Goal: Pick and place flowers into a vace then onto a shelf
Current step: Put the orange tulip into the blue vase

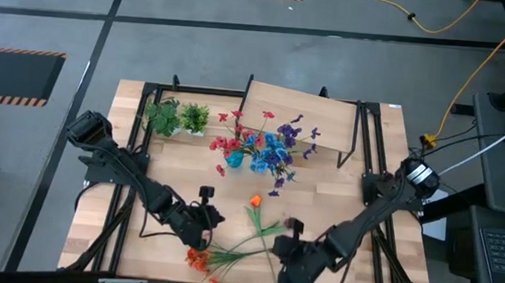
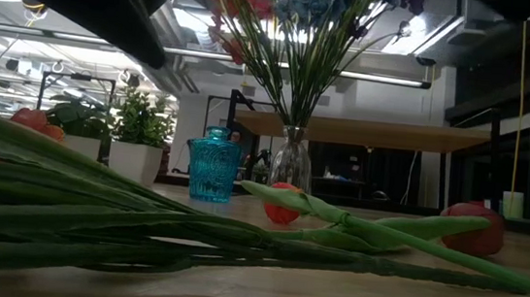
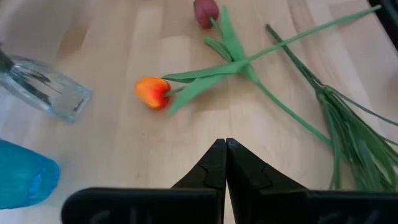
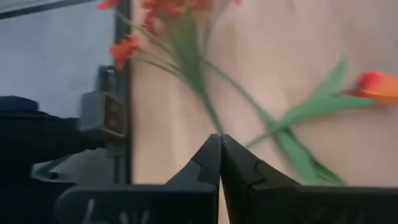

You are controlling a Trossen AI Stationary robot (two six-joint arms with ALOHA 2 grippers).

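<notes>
A clear glass vase (image 2: pixel 291 161) near the table's middle holds red, blue and purple flower sprays (image 1: pixel 265 147). Beside it stands a blue glass vase (image 1: pixel 235 159). An orange tulip (image 1: pixel 255 201) lies flat on the table, its stem running toward the near edge, where it crosses the green stems of an orange spray (image 1: pixel 200 260). My left gripper (image 1: pixel 214 216) hovers shut, left of the tulip (image 3: pixel 152 91). My right gripper (image 1: pixel 281 246) hovers shut over the near part of the stems, pointing toward the orange spray (image 4: pixel 165 12). Neither touches a flower.
The shelf (image 1: pixel 300 118), a light-wood board on black legs, stands at the far edge behind the vases. Two leafy potted plants (image 1: pixel 176 116) sit at the far left. A dark red bud (image 3: pixel 205 11) lies near the tulip's stem. Bare wood shows between the vases and the tulip.
</notes>
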